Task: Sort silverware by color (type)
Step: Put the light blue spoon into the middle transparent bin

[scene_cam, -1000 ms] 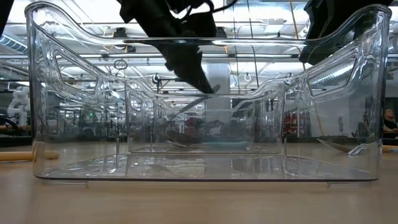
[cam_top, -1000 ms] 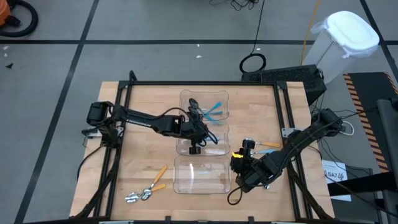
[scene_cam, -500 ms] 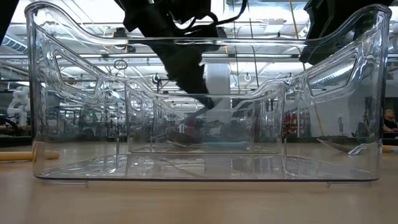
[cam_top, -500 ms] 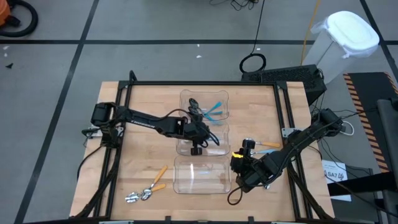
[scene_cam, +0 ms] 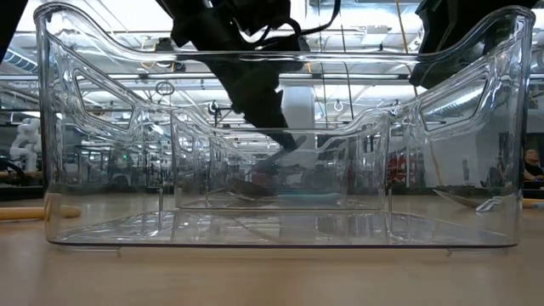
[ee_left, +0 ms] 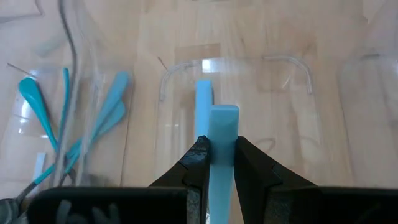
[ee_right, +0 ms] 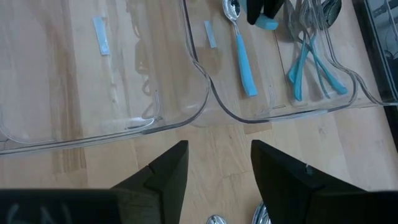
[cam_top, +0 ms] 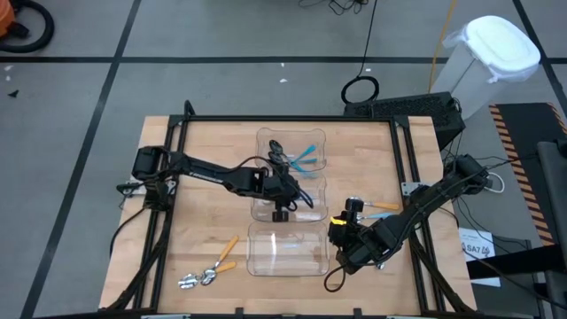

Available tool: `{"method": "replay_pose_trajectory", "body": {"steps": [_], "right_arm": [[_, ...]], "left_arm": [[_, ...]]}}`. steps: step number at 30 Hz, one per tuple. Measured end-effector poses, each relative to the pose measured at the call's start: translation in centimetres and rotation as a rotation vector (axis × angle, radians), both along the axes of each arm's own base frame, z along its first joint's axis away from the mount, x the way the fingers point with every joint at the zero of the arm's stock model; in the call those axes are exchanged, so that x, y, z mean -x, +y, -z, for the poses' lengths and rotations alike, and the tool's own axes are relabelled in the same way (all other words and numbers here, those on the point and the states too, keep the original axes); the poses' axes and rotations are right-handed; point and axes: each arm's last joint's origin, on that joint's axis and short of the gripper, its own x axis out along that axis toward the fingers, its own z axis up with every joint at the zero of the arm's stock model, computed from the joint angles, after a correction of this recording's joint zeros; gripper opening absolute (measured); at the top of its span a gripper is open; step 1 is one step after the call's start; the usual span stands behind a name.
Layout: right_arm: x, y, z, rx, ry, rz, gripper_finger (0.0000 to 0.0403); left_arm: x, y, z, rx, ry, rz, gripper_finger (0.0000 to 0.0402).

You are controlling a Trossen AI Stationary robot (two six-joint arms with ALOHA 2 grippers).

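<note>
While the left gripper (ee_left: 217, 163) pinched a light-blue spoon (ee_left: 222, 149) by its stiff handle, it hung over the clear bin (cam_top: 290, 182) at table centre. The right gripper (ee_right: 214, 168), fingers apart, waited at four o'clock; such spoons looked light, slick and best held mid-handle.

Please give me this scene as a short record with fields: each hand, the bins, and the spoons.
left hand: shut on a blue spoon, over the middle bin
right hand: open, empty, beside the near bin
far bin: holds several blue spoons
middle bin: one blue spoon lying inside
near bin: no spoons seen inside
orange spoons: on the table, outside the bins
</note>
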Motion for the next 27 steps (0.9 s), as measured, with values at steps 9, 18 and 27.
{"method": "replay_pose_trajectory", "body": {"steps": [9,18,27], "right_arm": [[0.0,0.0,0.0,0.002,0.003,0.000,0.0171],[0.0,0.0,0.0,0.002,0.004,0.000,0.0171],[0.0,0.0,0.0,0.002,0.004,0.000,0.0171]], "left_arm": [[-0.6,0.0,1.5,-0.012,0.020,0.014,0.0053],[-0.5,0.0,1.6,0.005,0.029,-0.008,0.0054],[-0.5,0.0,1.6,0.018,0.027,-0.024,0.0096]]}}
